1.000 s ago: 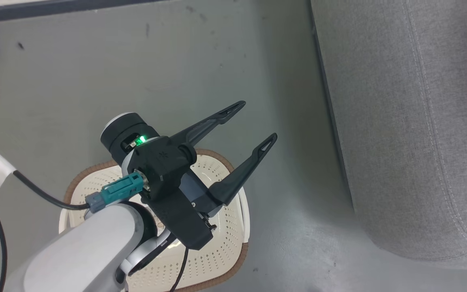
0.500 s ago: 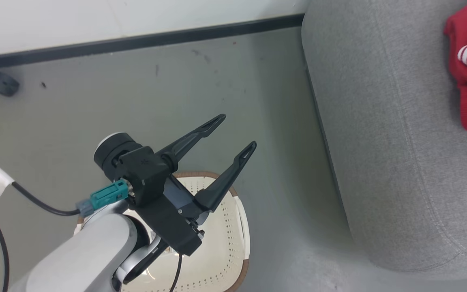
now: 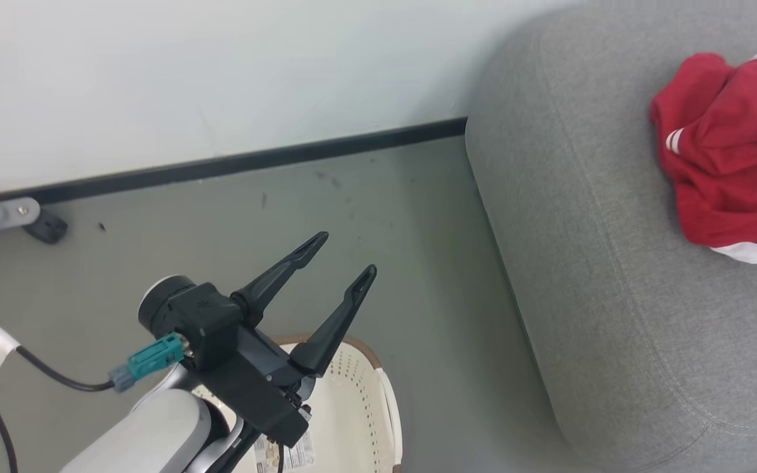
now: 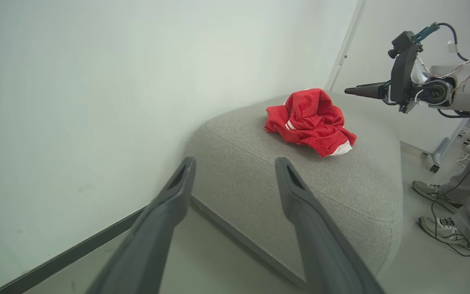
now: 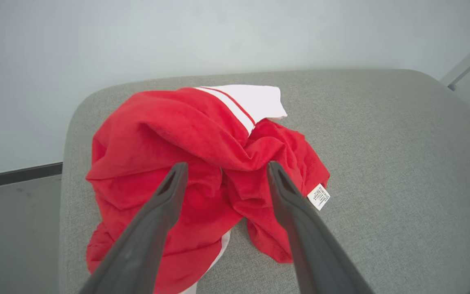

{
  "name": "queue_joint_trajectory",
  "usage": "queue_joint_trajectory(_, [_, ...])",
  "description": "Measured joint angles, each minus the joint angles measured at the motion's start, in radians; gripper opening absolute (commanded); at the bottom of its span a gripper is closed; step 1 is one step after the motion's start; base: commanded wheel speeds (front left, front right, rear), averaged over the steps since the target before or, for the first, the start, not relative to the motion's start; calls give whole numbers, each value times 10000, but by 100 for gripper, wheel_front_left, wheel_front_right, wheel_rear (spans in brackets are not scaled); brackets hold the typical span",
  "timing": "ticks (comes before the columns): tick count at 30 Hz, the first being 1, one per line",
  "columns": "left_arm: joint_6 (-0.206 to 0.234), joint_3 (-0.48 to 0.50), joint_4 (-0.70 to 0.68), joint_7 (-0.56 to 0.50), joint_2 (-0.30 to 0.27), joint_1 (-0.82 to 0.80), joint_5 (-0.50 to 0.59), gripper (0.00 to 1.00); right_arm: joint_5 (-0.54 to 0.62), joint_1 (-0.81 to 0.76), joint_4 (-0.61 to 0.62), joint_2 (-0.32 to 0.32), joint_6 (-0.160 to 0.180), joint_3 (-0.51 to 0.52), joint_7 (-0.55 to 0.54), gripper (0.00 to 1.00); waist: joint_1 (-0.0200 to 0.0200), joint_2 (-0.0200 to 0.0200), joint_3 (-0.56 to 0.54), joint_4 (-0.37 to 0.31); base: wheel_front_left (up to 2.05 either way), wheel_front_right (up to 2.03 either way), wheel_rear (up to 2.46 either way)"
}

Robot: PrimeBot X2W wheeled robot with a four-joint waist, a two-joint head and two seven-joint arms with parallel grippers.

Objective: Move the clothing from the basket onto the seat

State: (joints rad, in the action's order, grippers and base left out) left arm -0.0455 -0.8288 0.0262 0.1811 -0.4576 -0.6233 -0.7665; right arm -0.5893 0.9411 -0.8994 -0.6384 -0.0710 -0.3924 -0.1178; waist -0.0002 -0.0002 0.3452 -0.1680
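Clothing (image 5: 202,134): a crumpled red heap with white bands, lying on top of the seat (image 3: 602,295).
Right gripper (image 5: 227,165): fingers spread wide, gripping nothing. In your right wrist view the heap lies beyond and between the two fingers. Your left wrist view shows the tips in the air, clear of the fabric.
Seat: a grey cushion next to the wall.
Left gripper (image 3: 345,255): fingers apart and empty, held over the basket (image 3: 359,394) and well apart from the clothing.
Basket: on the floor beside the seat, partly hidden by your left arm.
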Motion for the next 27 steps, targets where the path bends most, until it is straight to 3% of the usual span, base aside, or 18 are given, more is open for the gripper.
queue_joint_trajectory(7, [318, 209, 123, 247, 27, 771, -391, 100, -174, -965, 1103, 188, -84, 81, 625, 100, 0, -1, -918, 41, 0, 0, 0])
queue_joint_trajectory(17, [1212, 569, -81, 502, -81, 2061, -504, 100, -616, -3161, 3586, 357, 35, 359, 1705, 100, 0, -1, -1931, 539, 0, 0, 0])
queue_joint_trajectory(27, [1547, 1239, -385, 596, -171, 3070, -508, 100, -709, -5514, 6418, 451, 759, 732, 2993, 100, 1, 1, -2536, 1347, 0, 0, 0])
